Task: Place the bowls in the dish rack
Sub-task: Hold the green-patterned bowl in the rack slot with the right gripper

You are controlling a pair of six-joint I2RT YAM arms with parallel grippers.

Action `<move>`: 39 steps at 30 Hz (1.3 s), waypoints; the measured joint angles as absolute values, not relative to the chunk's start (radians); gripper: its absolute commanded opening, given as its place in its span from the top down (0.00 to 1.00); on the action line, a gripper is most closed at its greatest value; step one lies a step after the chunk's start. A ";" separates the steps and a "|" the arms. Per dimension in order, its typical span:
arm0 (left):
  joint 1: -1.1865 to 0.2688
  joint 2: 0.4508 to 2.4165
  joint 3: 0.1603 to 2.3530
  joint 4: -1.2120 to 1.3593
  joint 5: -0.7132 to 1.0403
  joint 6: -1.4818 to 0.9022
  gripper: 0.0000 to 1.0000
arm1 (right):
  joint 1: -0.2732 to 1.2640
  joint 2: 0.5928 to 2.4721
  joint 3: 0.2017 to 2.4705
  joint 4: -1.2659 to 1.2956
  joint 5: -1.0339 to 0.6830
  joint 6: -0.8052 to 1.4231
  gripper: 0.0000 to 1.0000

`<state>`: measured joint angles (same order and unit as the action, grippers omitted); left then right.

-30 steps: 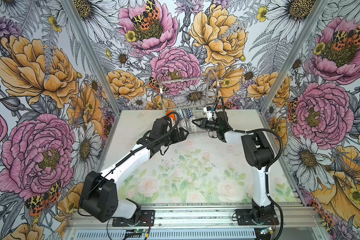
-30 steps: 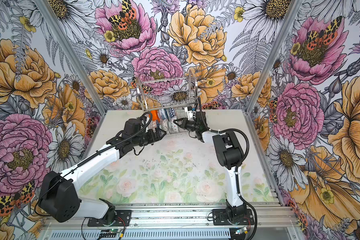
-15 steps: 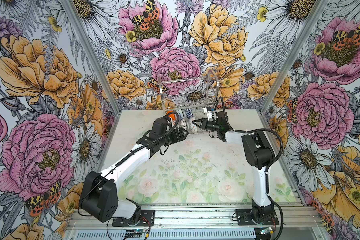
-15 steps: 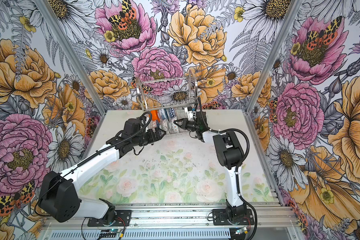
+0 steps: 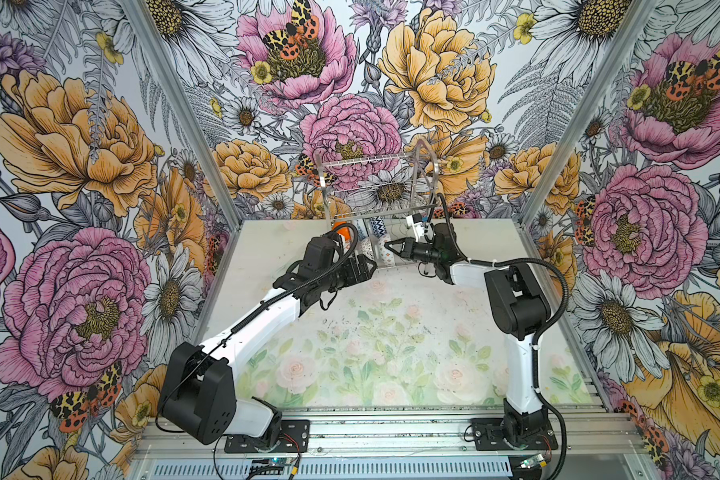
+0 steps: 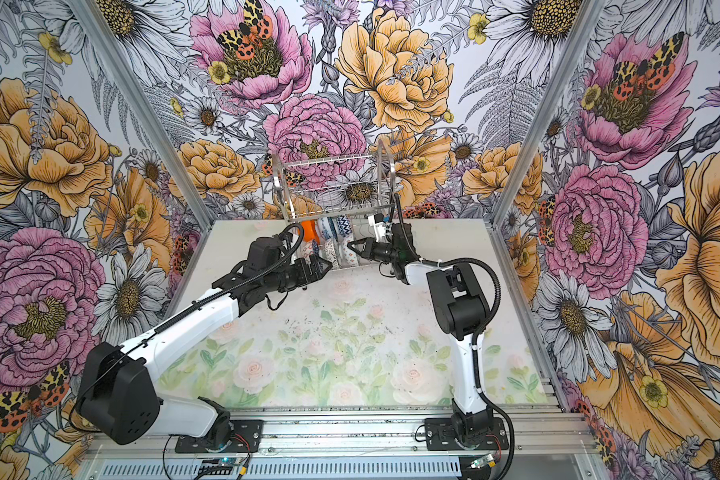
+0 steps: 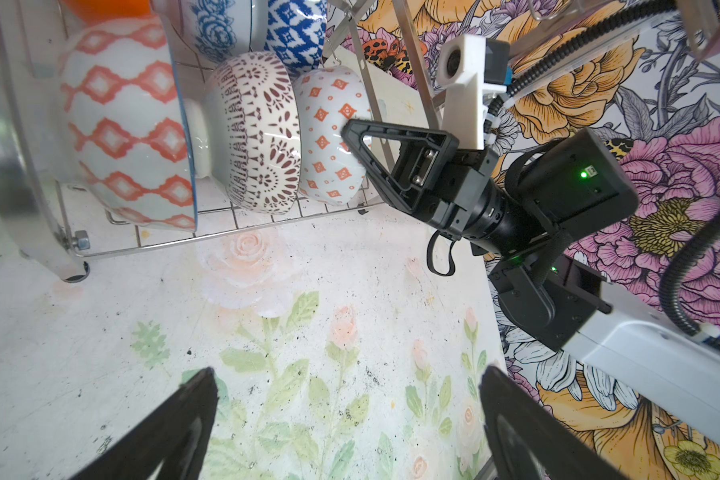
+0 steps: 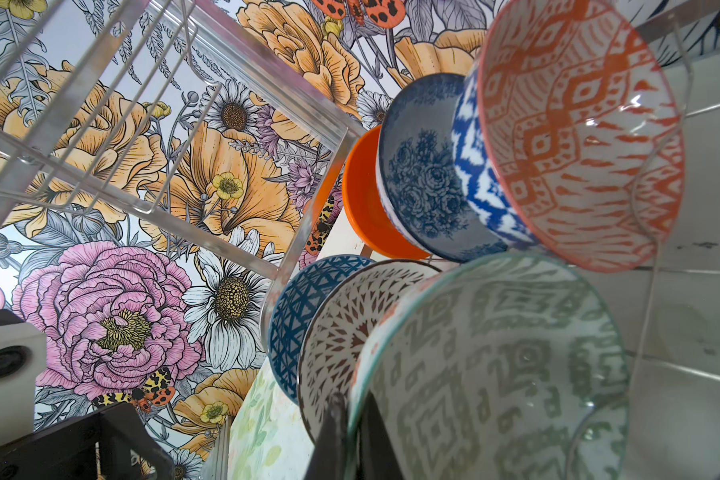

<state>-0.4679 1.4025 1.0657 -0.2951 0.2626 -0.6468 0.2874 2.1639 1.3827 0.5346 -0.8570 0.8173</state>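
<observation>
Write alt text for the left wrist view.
The shut right gripper pinches the rim of an orange-diamond bowl, last in a row of bowls standing on edge in the dish rack. In the foreground, the open left gripper hangs over the floral table.

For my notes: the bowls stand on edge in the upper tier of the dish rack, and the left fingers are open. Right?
No: the bowls stand on edge in the lower tier of the dish rack, not the upper, as both top views show. The left fingers are open.
</observation>
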 measured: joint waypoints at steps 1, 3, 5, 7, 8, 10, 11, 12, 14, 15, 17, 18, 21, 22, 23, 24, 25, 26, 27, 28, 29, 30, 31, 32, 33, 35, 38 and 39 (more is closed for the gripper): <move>-0.468 1.402 1.066 -0.295 0.263 -0.647 0.01 | 0.288 2.164 1.382 0.535 -0.857 0.817 1.00; -0.468 1.402 1.066 -0.295 0.263 -0.647 0.01 | 0.288 2.161 1.379 0.535 -0.857 0.813 1.00; -0.468 1.402 1.066 -0.295 0.263 -0.647 0.01 | 0.289 2.160 1.378 0.535 -0.857 0.810 1.00; -0.468 1.402 1.066 -0.295 0.263 -0.647 0.01 | 0.289 2.160 1.378 0.535 -0.857 0.805 1.00; -0.467 1.402 1.066 -0.295 0.263 -0.647 0.01 | 0.289 2.160 1.378 0.535 -0.857 0.804 1.00; -0.468 1.402 1.066 -0.295 0.263 -0.647 0.01 | 0.289 2.160 1.377 0.535 -0.857 0.802 1.00; -0.467 1.402 1.066 -0.295 0.263 -0.647 0.01 | 0.289 2.160 1.377 0.535 -0.857 0.801 1.00; -0.467 1.402 1.066 -0.295 0.263 -0.647 0.01 | 0.290 2.160 1.377 0.535 -0.857 0.800 0.99; -0.468 1.402 1.066 -0.295 0.263 -0.647 0.01 | 0.291 2.160 1.377 0.535 -0.857 0.797 0.98; -0.467 1.402 1.066 -0.295 0.263 -0.647 0.01 | 0.291 2.159 1.377 0.535 -0.857 0.794 0.97; -0.467 1.402 1.066 -0.295 0.263 -0.647 0.01 | 0.295 2.158 1.375 0.535 -0.854 0.791 0.96; -0.468 1.402 1.066 -0.295 0.263 -0.647 0.01 | 0.295 2.157 1.374 0.535 -0.852 0.790 0.96; -0.467 1.402 1.066 -0.295 0.263 -0.647 0.01 | 0.296 2.155 1.371 0.535 -0.849 0.784 0.93; -0.467 1.402 1.066 -0.295 0.263 -0.647 0.01 | 0.296 2.155 1.371 0.535 -0.848 0.784 0.92; -0.467 1.402 1.066 -0.295 0.263 -0.647 0.01 | 0.296 2.155 1.371 0.535 -0.847 0.784 0.90; -0.467 1.402 1.066 -0.295 0.263 -0.647 0.01 | 0.296 2.155 1.370 0.535 -0.847 0.784 0.89; -0.467 1.402 1.066 -0.295 0.263 -0.647 0.01 | 0.297 2.155 1.370 0.535 -0.847 0.784 0.88; -0.467 1.402 1.066 -0.295 0.263 -0.647 0.01 | 0.298 2.155 1.369 0.533 -0.847 0.785 0.87; -0.467 1.402 1.066 -0.295 0.263 -0.647 0.01 | 0.298 2.155 1.365 0.532 -0.847 0.784 0.86; -0.467 1.402 1.066 -0.295 0.263 -0.647 0.01 | 0.298 2.155 1.363 0.532 -0.847 0.785 0.85; -0.467 1.402 1.066 -0.295 0.263 -0.647 0.01 | 0.298 2.155 1.362 0.532 -0.848 0.785 0.83; -0.467 1.402 1.066 -0.295 0.263 -0.647 0.01 | 0.298 2.155 1.362 0.531 -0.848 0.786 0.82; -0.467 1.402 1.066 -0.295 0.263 -0.647 0.01 | 0.298 2.155 1.361 0.530 -0.849 0.786 0.82; -0.467 1.402 1.066 -0.295 0.263 -0.647 0.01 | 0.298 2.155 1.359 0.529 -0.850 0.788 0.82; -0.467 1.402 1.066 -0.295 0.263 -0.647 0.01 | 0.298 2.155 1.358 0.529 -0.850 0.788 0.81; -0.467 1.402 1.066 -0.295 0.263 -0.647 0.01 | 0.298 2.155 1.358 0.527 -0.851 0.788 0.80; -0.467 1.402 1.066 -0.295 0.263 -0.647 0.01 | 0.298 2.155 1.357 0.527 -0.851 0.792 0.79; -0.467 1.402 1.066 -0.295 0.263 -0.647 0.01 | 0.298 2.155 1.357 0.527 -0.851 0.792 0.79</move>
<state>-0.4667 1.4025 1.0657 -0.2951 0.2626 -0.6472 0.2981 2.1548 1.3567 0.5270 -0.8509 0.7921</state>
